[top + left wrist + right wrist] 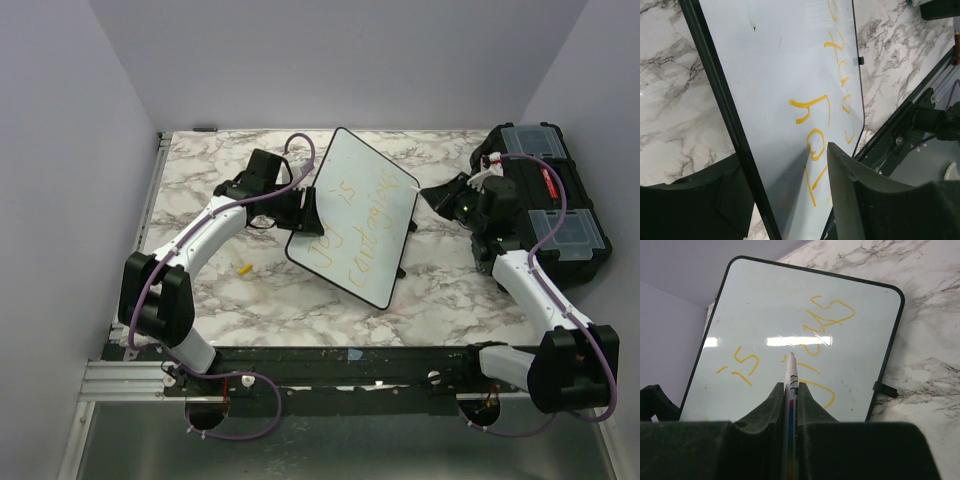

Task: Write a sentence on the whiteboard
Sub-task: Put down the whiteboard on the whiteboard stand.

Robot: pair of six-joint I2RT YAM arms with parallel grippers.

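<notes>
Yellow-orange handwriting, the sentence (370,235), reads "Joy is contagious" in two lines across the whiteboard (345,165). That board sits in the middle of the marble bench (450,295), turned diagonally, with one corner toward the back wall and the opposite one toward the arms. Small black feet show along its right rim. It is tipped up on one side.

At the board's left rim is the left end effector (782,150), its jaws parted and straddling the thin black edge. One finger (695,200) is outside the rim. The other is over the white face near "Joy", with a shadow between it and the surface. It has hold of nothing that I can see.

The right end effector (790,386) is clamped on a marker (791,370), a white barrel with coloured print, whose tip points at the board. Seen from above, it hovers just beside the board's right rim.

A black toolbox (550,200) with clear lids stands at the bench's right edge, by the right arm. A small yellow piece (244,268) lies on the marble left of the board, near the left arm.
</notes>
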